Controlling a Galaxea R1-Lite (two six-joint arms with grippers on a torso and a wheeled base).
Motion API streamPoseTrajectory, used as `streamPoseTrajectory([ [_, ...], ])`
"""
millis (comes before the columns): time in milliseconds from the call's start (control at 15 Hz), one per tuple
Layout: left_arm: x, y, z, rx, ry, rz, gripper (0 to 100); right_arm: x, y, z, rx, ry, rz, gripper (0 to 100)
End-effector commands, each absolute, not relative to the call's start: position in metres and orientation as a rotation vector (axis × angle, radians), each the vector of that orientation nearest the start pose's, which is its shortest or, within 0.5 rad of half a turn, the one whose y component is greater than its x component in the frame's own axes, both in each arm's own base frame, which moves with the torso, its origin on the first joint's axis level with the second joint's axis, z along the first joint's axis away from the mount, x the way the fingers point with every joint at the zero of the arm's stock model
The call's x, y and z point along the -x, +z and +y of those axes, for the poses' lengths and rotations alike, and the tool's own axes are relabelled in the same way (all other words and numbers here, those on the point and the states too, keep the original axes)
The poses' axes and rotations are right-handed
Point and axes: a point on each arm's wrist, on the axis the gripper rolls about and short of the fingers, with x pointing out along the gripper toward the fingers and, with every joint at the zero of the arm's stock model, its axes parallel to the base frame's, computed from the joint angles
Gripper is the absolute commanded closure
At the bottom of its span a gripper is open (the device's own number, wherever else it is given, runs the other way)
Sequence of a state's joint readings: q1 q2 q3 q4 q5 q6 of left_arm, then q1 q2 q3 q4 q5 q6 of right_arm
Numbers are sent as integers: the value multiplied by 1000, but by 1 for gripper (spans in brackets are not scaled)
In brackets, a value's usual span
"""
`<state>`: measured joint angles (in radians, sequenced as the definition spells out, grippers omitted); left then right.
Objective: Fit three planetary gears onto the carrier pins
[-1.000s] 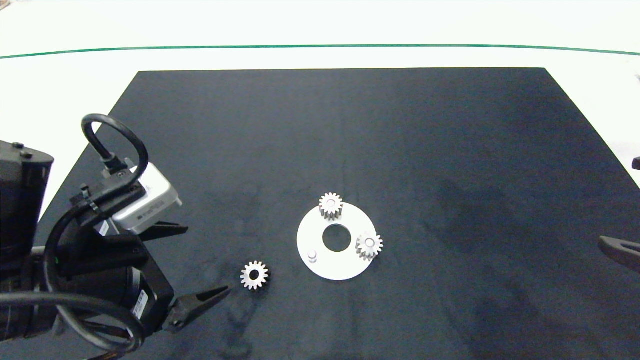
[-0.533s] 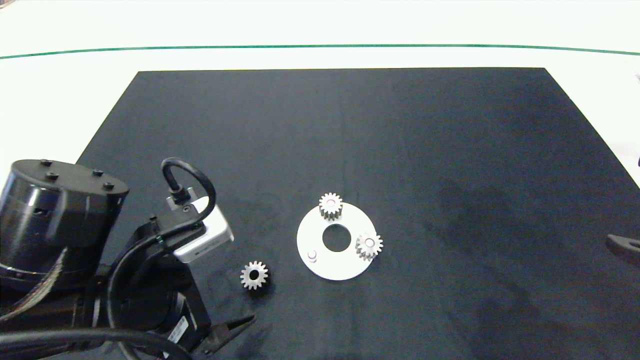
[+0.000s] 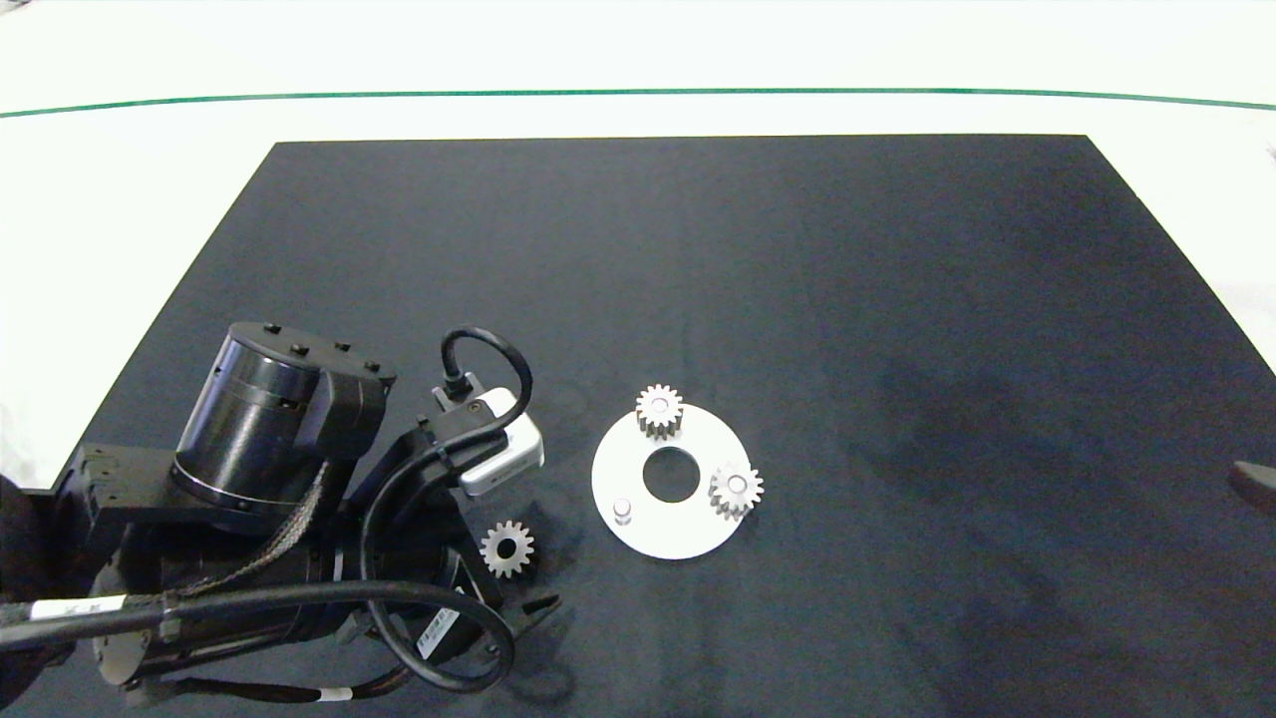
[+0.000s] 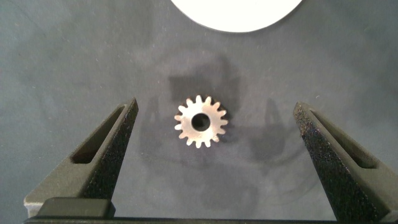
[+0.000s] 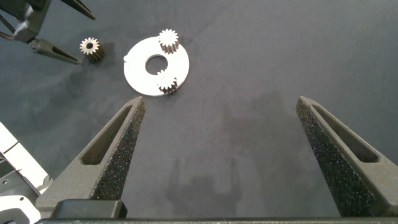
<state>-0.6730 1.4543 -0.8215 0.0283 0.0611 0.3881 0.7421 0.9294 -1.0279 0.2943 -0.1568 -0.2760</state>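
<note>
One loose planetary gear (image 3: 506, 548) (image 4: 200, 121) lies flat on the black mat, left of the white disc (image 3: 688, 531). My left gripper (image 4: 214, 106) hangs open above it, one finger on each side and neither touching. Two more planetary gears (image 3: 659, 410) (image 3: 736, 487) sit on carrier pins at the disc's far and right sides. The third carrier pin (image 3: 623, 511) stands bare at the near left. My right gripper (image 5: 219, 99) is open and holds nothing, far to the right, with only a fingertip (image 3: 1256, 484) showing in the head view.
The black mat (image 3: 897, 299) lies on a white table with a green line (image 3: 638, 93) along the far side. My left arm's wrist camera (image 3: 498, 459) and cable loop hang just left of the disc.
My left arm has swung right and forward, so the open gripper now straddles the loose gear. The right fingertip has drawn back toward the right edge. Gears and disc have not moved.
</note>
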Motion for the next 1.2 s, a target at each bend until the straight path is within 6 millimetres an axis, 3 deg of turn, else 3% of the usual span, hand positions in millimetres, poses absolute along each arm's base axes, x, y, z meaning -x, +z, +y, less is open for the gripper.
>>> streamPoseTrajectory([
  [67, -187, 187, -142, -622, -698, 532, 0, -67, 313, 56, 355, 606, 97, 0],
  [1200, -192, 163, -138, -604, -675, 548, 0, -66, 313, 56, 353, 612, 87, 0],
])
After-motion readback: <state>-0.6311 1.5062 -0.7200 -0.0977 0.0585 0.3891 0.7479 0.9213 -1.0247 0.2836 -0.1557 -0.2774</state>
